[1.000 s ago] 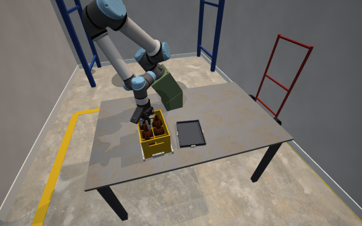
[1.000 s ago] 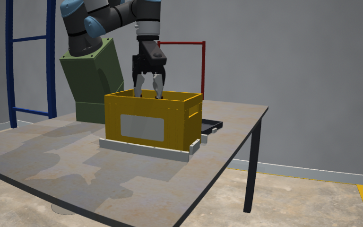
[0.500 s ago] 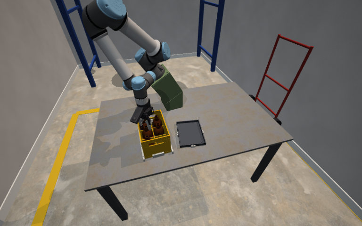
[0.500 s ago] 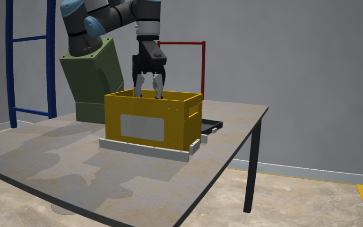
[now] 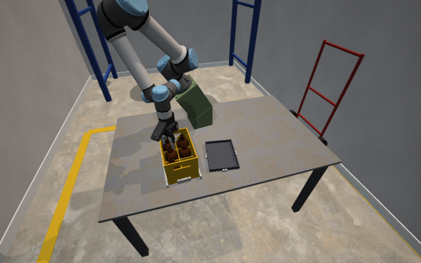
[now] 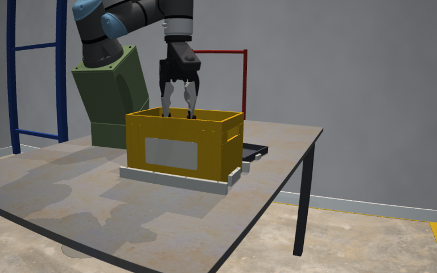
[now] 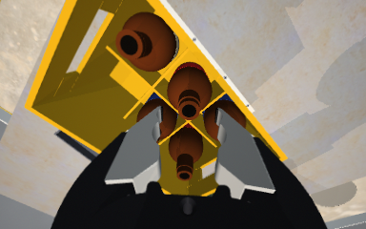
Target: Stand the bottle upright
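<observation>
Crate [image 5: 193, 172] [image 6: 209, 151] [image 7: 49, 53] upright on the table [image 5: 263, 130] [image 6: 180, 231] [image 7: 272, 43], with pale stops [image 5: 183, 179] [image 6: 173, 183] [image 7: 210, 57] along its foot. In the top view its short end is near the front table edge.

Tray [image 5: 221, 155] [image 6: 262, 152] lies flat, a strip of table between it and the crate. A broad stretch of table runs on beyond the tray, towards the side with the red hand truck [image 5: 343, 48] [image 6: 245, 83]. Green pedestal [image 5: 200, 102] [image 6: 106, 96] stands behind, near the crate's back end.

All five brown bottles [image 5: 185, 152] [image 6: 194, 118] [image 7: 154, 38] in the crate, split by yellow dividers. The one with the odd neck is therefore in there too; which one, cannot tell.

End effector [image 5: 169, 142] [image 6: 178, 116] [image 7: 189, 108]: pointing down, tips at about rim level over the crate's opening. Fingers partly apart, clamped on nothing. In the wrist view one bottle's mouth shows between the tips, and two more bottles sit partly hidden behind the fingers. Whether the tips brush any glass, cannot tell. Fingers appear inside the crate walls, apart from the rim.

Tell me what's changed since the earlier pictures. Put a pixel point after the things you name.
The gripper [image 5: 168, 142] [image 6: 178, 115] [image 7: 189, 108] has risen slightly, its fingertips still at the crate's mouth. No bottle is seen being taken or let go. The crate [image 5: 183, 175] [image 6: 206, 154] [image 7: 91, 119] and tray [image 5: 221, 155] [image 6: 254, 152] stay in place, and the bottles [image 5: 185, 151] [image 7: 190, 83] in view remain in the crate.
</observation>
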Controlling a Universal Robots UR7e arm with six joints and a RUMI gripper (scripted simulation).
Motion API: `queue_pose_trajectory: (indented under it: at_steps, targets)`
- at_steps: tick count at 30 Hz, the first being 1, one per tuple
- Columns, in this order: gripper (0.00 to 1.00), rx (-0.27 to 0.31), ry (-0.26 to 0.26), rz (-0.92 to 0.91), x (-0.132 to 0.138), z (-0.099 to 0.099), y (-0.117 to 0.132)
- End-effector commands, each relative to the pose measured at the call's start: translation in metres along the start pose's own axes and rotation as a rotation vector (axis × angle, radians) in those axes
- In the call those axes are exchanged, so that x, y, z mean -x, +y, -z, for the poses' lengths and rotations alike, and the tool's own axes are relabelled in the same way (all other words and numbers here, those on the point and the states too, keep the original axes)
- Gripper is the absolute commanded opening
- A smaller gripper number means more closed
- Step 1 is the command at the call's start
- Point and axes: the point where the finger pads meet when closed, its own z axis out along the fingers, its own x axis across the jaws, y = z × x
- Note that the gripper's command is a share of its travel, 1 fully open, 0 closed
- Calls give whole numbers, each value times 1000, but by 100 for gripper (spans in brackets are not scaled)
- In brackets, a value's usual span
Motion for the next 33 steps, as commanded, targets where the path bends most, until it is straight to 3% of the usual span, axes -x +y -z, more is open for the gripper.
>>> queue_pose_trajectory:
  at_steps: [1,12,28,29,33]
  targets:
    - [38,0,0,0,0,14,0]
    - [38,0,0,0,0,49,0]
    - [38,0,0,0,0,65,0]
    - [0,0,0,0,0,65,0]
    - [0,0,0,0,0,65,0]
